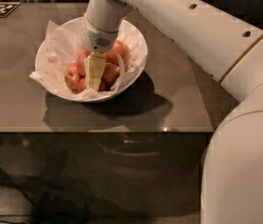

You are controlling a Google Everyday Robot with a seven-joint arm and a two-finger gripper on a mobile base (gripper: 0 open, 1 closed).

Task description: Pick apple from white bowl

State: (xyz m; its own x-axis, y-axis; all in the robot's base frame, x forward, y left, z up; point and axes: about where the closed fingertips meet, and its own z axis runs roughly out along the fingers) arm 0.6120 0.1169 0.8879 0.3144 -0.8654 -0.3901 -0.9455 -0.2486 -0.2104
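– Gripper, where have we got it right now?
– Pointing down at a slant into the bowl, tip buried in the apples. We've got fruit right up against it on both sides.
– Spread or pinching something?
– Honestly we cannot tell, we only see it edge-on as one pale slab.
– And the apple we're after?
– All of them sit in the bowl's middle on the crumpled tissue. We can't pick out which one it is from here. Bowl's on the table, towards the back left, with the arm reaching in from the right.
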